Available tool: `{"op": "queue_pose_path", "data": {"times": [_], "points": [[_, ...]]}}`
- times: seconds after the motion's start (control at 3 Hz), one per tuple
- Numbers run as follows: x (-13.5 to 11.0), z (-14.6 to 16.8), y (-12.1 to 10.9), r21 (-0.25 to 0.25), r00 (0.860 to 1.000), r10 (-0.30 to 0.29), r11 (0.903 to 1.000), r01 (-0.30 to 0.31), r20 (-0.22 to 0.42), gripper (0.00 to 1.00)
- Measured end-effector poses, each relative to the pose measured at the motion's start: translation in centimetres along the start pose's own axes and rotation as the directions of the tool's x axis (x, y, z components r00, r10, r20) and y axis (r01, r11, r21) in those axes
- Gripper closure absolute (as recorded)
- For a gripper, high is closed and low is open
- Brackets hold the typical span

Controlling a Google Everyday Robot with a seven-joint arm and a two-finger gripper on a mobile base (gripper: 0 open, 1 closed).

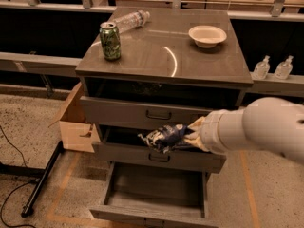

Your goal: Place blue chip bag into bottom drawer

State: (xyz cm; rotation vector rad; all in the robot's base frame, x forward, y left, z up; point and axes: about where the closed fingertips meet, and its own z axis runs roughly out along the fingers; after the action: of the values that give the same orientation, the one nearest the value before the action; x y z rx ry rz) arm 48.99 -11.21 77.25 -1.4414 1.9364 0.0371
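Note:
The blue chip bag (pixel 166 137) is crumpled, dark blue with silvery-white patches. My gripper (pixel 189 137) is shut on its right end and holds it in the air in front of the middle drawer, above the open bottom drawer (pixel 154 194). The bottom drawer is pulled out and its bare grey floor shows. My white arm (pixel 256 129) reaches in from the right. The green soda can (pixel 110 41) stands on the cabinet top at the left.
A clear plastic bottle (pixel 130 19) lies at the back of the cabinet top (pixel 166 56). A white bowl (pixel 207 35) sits at the back right. A cardboard box (pixel 76 122) stands left of the cabinet. A black stand leg (pixel 42 179) crosses the floor at left.

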Motion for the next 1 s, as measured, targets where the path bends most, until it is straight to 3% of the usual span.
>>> {"op": "queue_pose_path", "data": {"times": [0.33, 0.67, 1.0], "points": [[3.2, 6.4, 5.3, -0.047, 0.998, 0.045, 0.9978, -0.047, -0.036, 1.00], [5.9, 11.4, 7.6, -0.046, 0.997, 0.038, 0.9981, -0.041, -0.069, 1.00], [3.6, 13.1, 7.0, -0.021, 0.999, 0.027, 0.9994, -0.027, -0.029, 1.00]]}}
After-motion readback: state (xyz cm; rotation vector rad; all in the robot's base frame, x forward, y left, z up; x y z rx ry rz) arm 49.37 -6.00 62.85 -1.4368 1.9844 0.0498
